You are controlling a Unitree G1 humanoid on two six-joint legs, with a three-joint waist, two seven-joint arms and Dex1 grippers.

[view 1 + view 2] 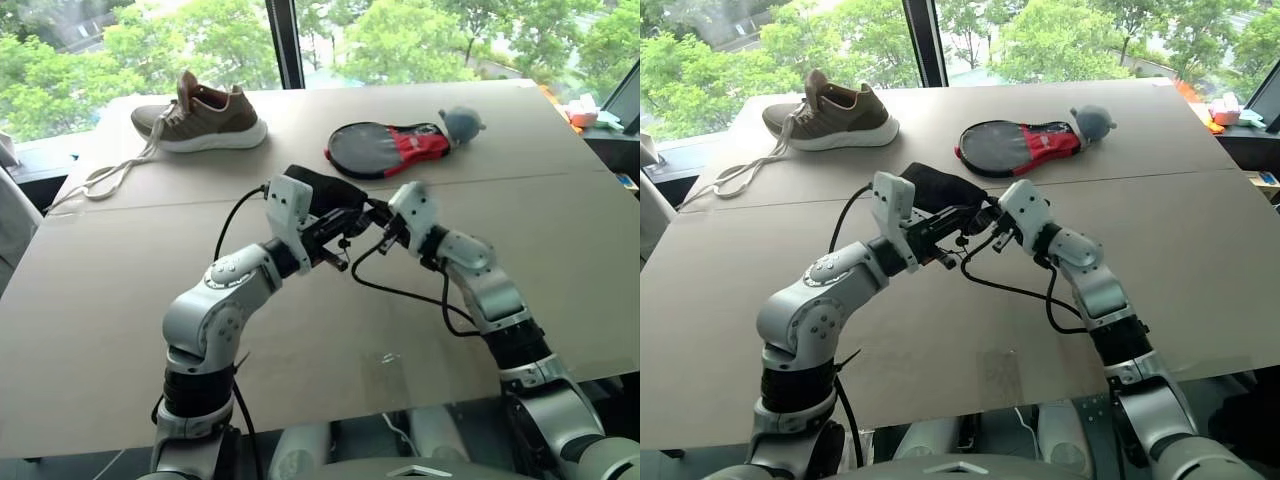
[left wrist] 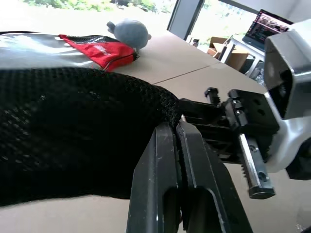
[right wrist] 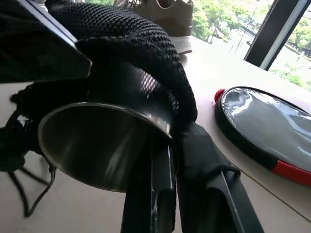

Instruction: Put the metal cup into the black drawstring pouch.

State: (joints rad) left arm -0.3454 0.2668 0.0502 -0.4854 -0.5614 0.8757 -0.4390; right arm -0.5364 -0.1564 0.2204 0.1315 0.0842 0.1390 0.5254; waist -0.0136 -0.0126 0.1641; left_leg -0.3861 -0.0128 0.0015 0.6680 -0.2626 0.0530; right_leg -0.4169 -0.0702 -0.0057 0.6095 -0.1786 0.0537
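Both arms bent inward, left gripper (image 1: 345, 262) and right gripper (image 1: 378, 240) seemingly nearly touching, fingers (image 2: 167, 179) clamped together.

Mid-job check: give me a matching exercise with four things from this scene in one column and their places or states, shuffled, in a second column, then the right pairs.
Things:
1. metal cup
2. black drawstring pouch
3. brown sneaker
4. black-and-red paddle case

Places or states:
A. lies on the far table with a small grey plush at its end
B. pinched at its rim by the left gripper, lifted above the table
C. stands at the far left of the table, laces trailing
D. rim clamped by the right gripper, pouch fabric draped over it

Pairs: 1-D, 2-B, 3-C, 4-A
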